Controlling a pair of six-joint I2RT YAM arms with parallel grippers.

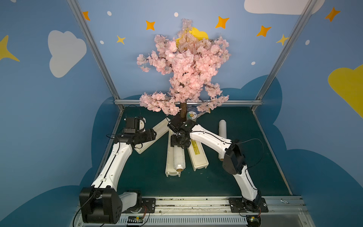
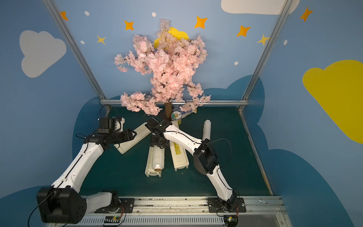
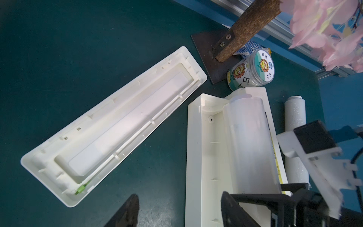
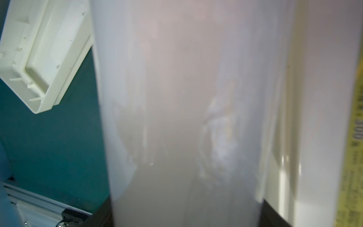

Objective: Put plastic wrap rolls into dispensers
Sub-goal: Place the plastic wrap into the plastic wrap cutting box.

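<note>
One plastic wrap roll (image 1: 177, 159) (image 4: 186, 98) is held above the trough of the middle dispenser (image 1: 170, 173) (image 3: 204, 157). A closed, yellow-labelled dispenser lies to its right. My right gripper (image 1: 179, 144) (image 4: 188, 216) reaches down over the roll's far half, shut on it, and the film fills the gap between the jaws. A second roll (image 1: 222, 135) (image 3: 294, 121) lies on the mat to the right, partly behind my right arm. A dispenser (image 1: 160, 128) (image 3: 110, 127) lid lies inside-up at the left. My left gripper (image 1: 154, 133) (image 3: 179, 208) hovers open over it, holding nothing.
A pink blossom tree (image 1: 183, 111) on a dark base plate stands at the back centre. A green-and-white can (image 1: 191, 116) (image 3: 253, 70) and a blue-patterned bag sit beside it. Aluminium rails edge the green mat (image 1: 245, 176).
</note>
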